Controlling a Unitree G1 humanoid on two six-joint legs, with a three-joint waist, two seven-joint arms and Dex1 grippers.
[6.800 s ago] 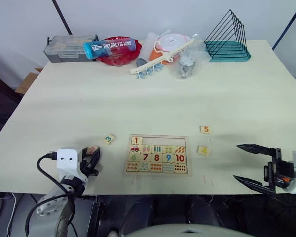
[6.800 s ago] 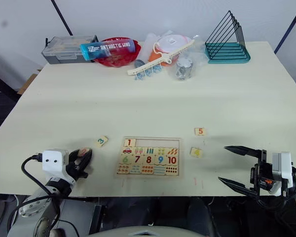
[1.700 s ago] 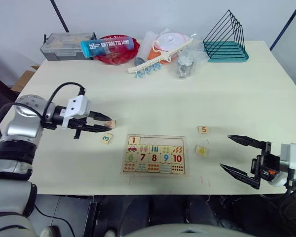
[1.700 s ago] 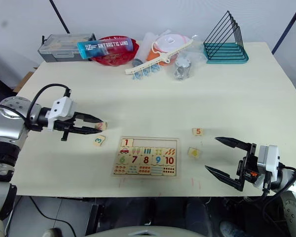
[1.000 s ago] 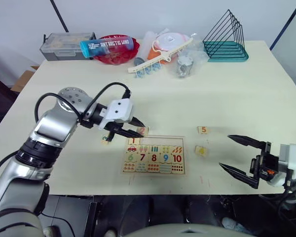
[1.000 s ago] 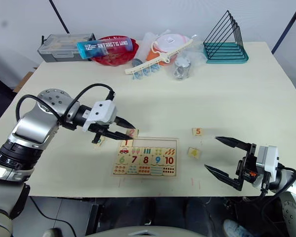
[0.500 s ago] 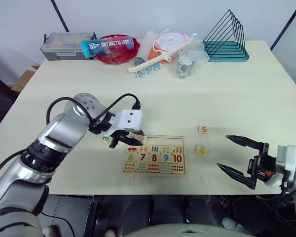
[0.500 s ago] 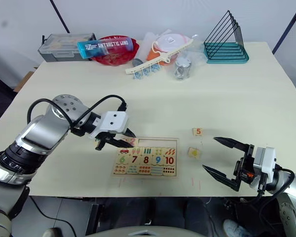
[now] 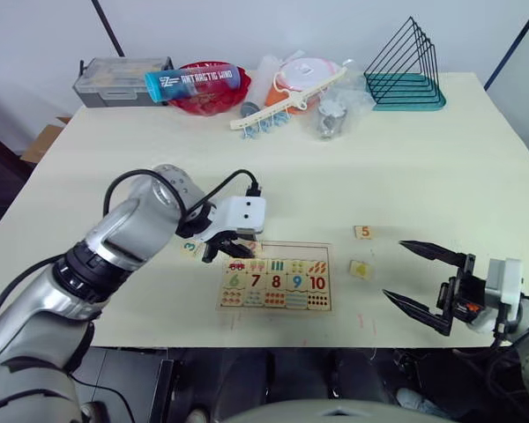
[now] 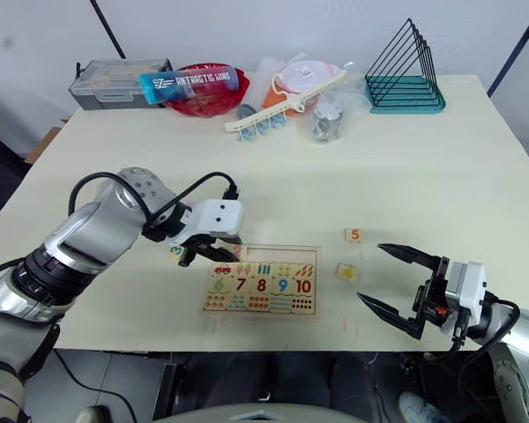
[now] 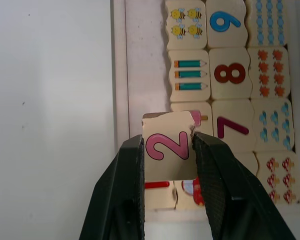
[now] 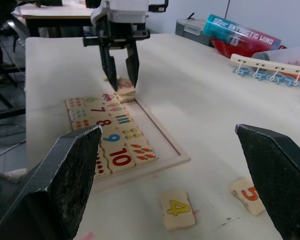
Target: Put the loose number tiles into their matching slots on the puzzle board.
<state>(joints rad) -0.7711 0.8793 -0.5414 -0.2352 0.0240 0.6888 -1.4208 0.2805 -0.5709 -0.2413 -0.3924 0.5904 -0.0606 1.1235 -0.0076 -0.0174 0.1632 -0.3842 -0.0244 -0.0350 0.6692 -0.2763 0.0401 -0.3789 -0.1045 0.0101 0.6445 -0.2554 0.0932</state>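
Note:
The puzzle board (image 9: 328, 277) lies near the table's front edge, with wavy pieces 6 to 10 in place. My left gripper (image 12: 124, 85) is shut on the tile with a pink 2 (image 11: 167, 145) and holds it low over the board's top-left corner, above the row of slots. Part of the red 1 tile (image 11: 157, 185) shows beneath it. Tile 3 (image 9: 189, 248) lies just left of the board, partly behind the gripper. Tile 5 (image 9: 363, 232) and tile 4 (image 9: 361, 269) lie to the board's right. My right gripper (image 9: 393, 269) is open, a little to the right of tile 4.
Along the table's far edge stand a grey box (image 9: 123, 81), a red bowl (image 9: 212, 99) with a blue bottle (image 9: 194, 82) across it, a heap of orange and white items (image 9: 304, 84) and a teal wire rack (image 9: 406, 70).
My left gripper took the 2 tile from the table's front left and carried it right to the board. In the last half second it moved slightly further right. The right gripper barely moved.

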